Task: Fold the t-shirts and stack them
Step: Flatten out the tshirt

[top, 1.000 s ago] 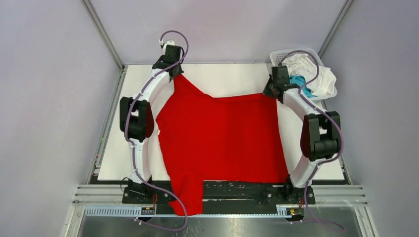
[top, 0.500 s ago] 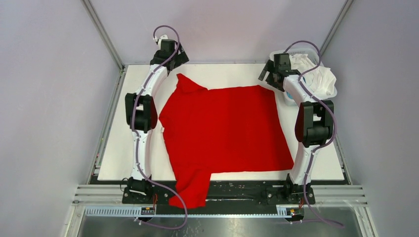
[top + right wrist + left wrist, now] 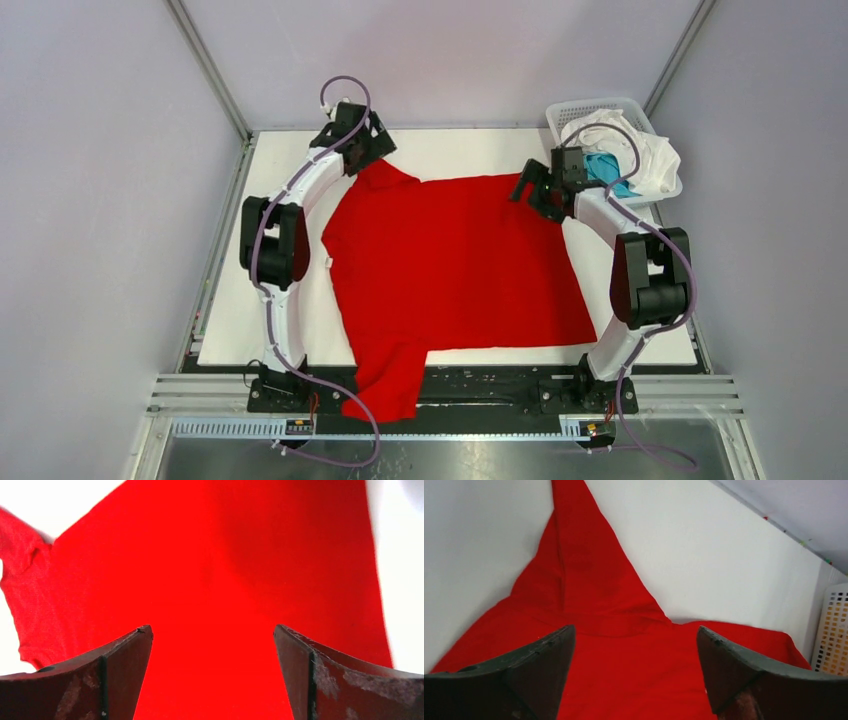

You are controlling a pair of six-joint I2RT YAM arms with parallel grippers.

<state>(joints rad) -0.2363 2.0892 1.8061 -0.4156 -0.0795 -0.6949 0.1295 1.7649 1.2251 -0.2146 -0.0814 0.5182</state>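
A large red t-shirt (image 3: 455, 265) lies spread flat on the white table (image 3: 450, 152), one sleeve hanging over the near edge. My left gripper (image 3: 372, 150) hovers open above the far left sleeve (image 3: 579, 580), nothing between its fingers. At the shirt's far right corner my right gripper (image 3: 528, 190) is also open over the red cloth (image 3: 225, 580) and holds nothing. More t-shirts, white (image 3: 640, 150) and teal-blue (image 3: 603, 168), are heaped in the basket at the back right.
A white lattice basket (image 3: 600, 106) stands at the table's far right corner, also visible at the right edge (image 3: 835, 630) of the left wrist view. Grey walls and metal frame rails enclose the table.
Both grippers have opened and let go of the red shirt's far corners. The shirt dropped flat. Both grippers moved off, then moved back over its far edge.
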